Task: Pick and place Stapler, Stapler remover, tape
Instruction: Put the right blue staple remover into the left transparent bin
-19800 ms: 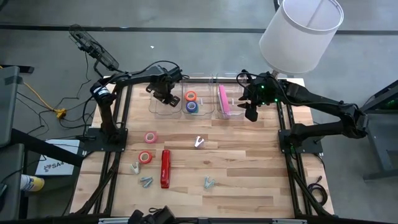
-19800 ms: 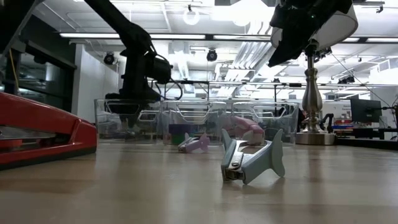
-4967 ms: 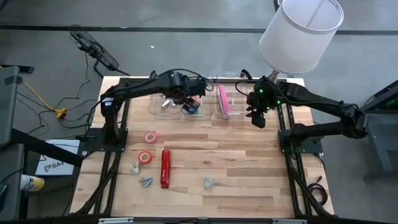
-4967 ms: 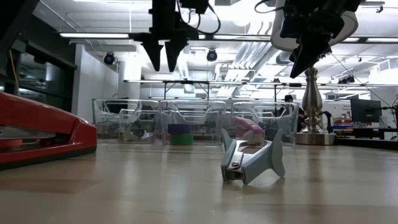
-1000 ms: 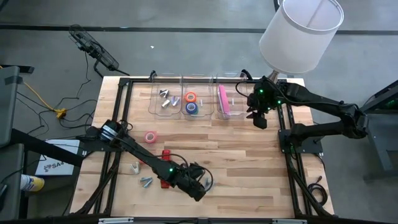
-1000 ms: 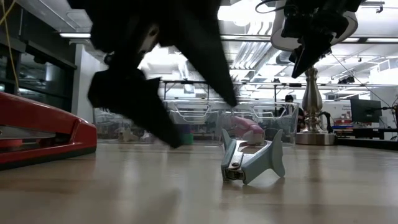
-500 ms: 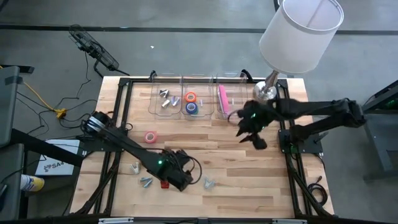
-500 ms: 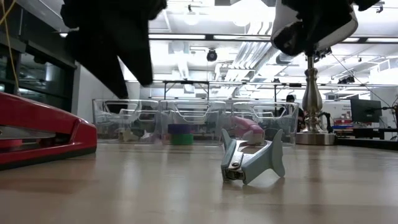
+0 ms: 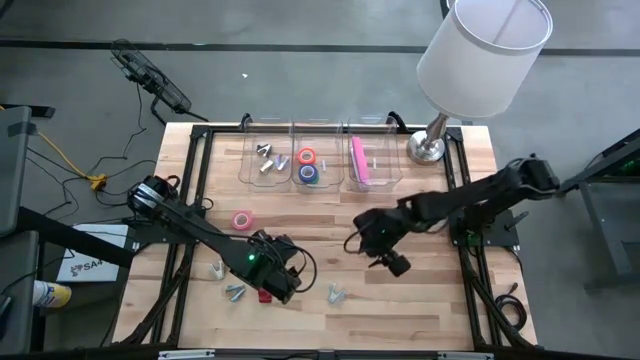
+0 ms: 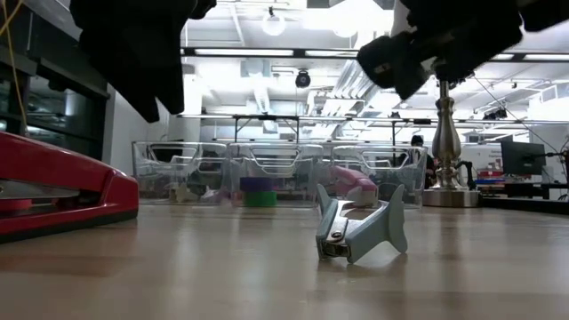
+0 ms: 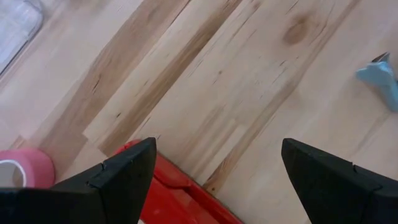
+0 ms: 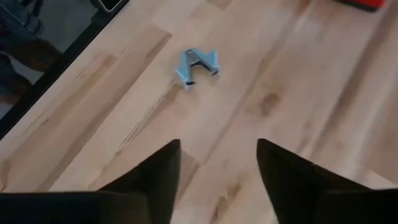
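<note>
Having left the clear bins [image 9: 318, 160] at the table's far edge and now hanging above the red stapler [image 9: 266, 290], fingers spread wide: left gripper [image 9: 282, 272]. Having swung away from the lamp [image 9: 478, 60] toward the table's middle, now near the blue staple remover [image 9: 336, 294], jaws parted wider than a second ago: right gripper [image 9: 372, 250].

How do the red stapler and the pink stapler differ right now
The red stapler lies loose on the bare wooden table, near the front edge; the pink stapler sits in the rightmost clear bin at the back. The open left gripper hovers over the red one, hiding most of it; nothing is near the pink one. Both look like long, narrow staplers.
</note>
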Controlling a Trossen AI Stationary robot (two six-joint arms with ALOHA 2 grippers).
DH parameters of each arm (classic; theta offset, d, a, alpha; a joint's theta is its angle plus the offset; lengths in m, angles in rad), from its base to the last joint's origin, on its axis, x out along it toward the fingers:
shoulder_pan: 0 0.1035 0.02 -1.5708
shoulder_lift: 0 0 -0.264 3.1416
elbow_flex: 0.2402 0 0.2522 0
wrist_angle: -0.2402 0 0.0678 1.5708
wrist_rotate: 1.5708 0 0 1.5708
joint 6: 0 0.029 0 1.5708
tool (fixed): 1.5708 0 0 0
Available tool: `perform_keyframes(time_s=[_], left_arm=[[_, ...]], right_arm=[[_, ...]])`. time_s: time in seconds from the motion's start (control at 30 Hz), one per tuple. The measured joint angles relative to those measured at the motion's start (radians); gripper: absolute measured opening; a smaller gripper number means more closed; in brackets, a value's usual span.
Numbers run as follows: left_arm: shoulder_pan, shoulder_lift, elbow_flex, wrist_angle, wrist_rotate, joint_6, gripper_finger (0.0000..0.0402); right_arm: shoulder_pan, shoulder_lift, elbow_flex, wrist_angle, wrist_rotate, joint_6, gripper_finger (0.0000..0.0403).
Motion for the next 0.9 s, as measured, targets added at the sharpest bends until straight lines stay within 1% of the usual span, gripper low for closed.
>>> perform_keyframes(time_s=[0.13, 0.23, 0.3, 0.53, 0.77, 0.83, 0.9], left_arm=[[0.0, 0.0, 0.0, -0.002, -0.002, 0.0, 0.0339], [0.0, 0.0, 0.0, 0.0, -0.006, -0.004, 0.0339], [0.0, 0.0, 0.0, -0.001, -0.005, -0.01, 0.0339], [0.0, 0.0, 0.0, -0.003, 0.005, -0.029, 0.0339], [0.0, 0.0, 0.0, -0.003, 0.009, -0.031, 0.0339], [0.0, 0.0, 0.0, -0.003, 0.011, -0.033, 0.0339], [0.0, 0.0, 0.0, -0.003, 0.011, -0.035, 0.0339]], right_arm=[[0.051, 0.076, 0.0, 0.083, 0.012, -0.001, 0.0254], [0.093, 0.129, 0.0, 0.151, 0.066, -0.008, 0.0282], [0.12, 0.158, 0.003, 0.187, 0.099, -0.022, 0.0294], [0.178, 0.277, 0.122, 0.164, 0.14, -0.072, 0.0301], [0.188, 0.402, 0.277, 0.059, 0.145, -0.145, 0.0301], [0.188, 0.428, 0.313, 0.03, 0.175, -0.161, 0.0301], [0.192, 0.444, 0.338, 0.013, 0.239, -0.16, 0.0301]])
